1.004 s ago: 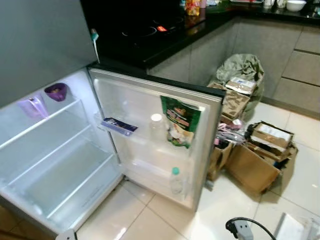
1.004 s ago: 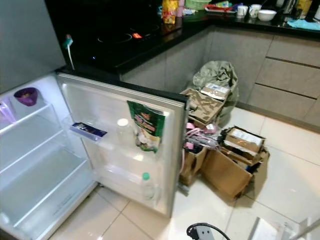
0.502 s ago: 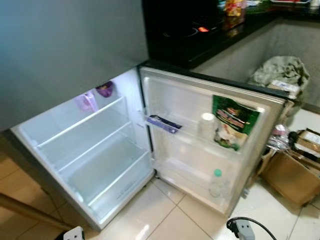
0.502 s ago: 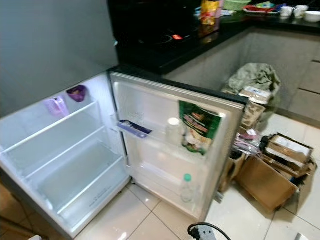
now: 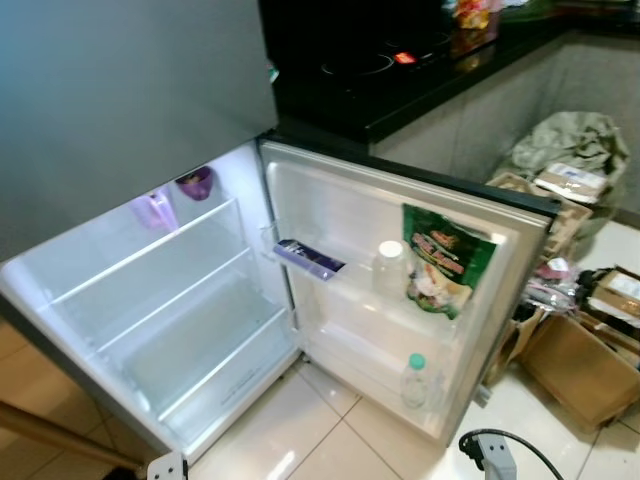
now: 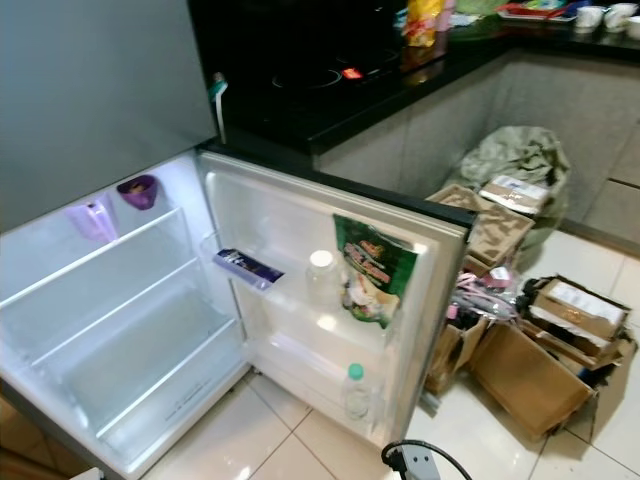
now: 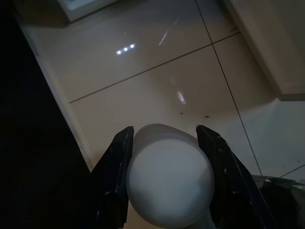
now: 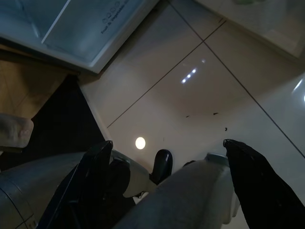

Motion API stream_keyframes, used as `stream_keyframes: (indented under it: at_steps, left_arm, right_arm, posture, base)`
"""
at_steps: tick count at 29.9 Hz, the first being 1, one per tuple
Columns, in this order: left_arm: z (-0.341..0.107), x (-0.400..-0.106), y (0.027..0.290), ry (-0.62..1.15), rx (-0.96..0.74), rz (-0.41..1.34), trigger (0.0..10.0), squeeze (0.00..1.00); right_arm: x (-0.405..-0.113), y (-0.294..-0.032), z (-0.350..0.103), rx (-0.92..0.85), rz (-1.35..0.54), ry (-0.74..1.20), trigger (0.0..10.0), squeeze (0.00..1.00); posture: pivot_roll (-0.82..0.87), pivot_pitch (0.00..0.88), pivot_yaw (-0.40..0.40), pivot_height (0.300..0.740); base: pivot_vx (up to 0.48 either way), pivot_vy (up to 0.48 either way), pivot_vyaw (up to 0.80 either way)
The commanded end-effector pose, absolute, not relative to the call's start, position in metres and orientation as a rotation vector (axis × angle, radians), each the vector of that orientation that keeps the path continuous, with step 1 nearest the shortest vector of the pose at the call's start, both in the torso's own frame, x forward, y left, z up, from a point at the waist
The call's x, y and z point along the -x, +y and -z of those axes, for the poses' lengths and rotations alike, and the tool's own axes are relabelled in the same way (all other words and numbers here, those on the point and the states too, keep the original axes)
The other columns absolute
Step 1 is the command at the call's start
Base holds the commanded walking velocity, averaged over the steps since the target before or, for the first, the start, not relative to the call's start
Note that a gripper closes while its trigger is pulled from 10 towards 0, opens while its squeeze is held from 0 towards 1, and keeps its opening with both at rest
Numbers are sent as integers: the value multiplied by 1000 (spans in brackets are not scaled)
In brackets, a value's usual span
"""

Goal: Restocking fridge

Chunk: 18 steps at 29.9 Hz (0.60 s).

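Swinging slightly back rightward, the head camera faces the open white fridge (image 5: 150, 330), while the left end effector (image 7: 164, 143) clamps a smooth, rounded white container (image 7: 169, 181) above floor tiles, likely rigid, slippery, best held mid-body; right end effector (image 8: 167, 148) spread apart.
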<state>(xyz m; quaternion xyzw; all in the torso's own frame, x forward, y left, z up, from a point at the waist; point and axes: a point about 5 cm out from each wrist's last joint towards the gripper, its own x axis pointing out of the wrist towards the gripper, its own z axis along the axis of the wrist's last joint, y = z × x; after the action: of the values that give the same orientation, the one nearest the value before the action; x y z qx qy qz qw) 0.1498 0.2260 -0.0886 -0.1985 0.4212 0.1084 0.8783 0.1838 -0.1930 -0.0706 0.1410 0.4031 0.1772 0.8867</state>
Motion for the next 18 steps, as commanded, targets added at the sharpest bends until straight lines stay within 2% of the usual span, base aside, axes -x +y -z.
stream_keyframes:
  at_steps: [1, 18]
  left_arm:
    - [91, -144, 224, 902, 400, -215, 10000, 0]
    - [95, -137, 221, 914, 417, -232, 10000, 0]
  right_arm:
    - [-177, -189, 75, -297, -368, 870, 10000, 0]
    - [-160, -204, 86, -219, -206, 966, 10000, 0]
  posture:
    - [-85, 58, 70, 740]
    - [-80, 48, 58, 740]
  base:
    - [0, 0, 0]
    - [0, 0, 0]
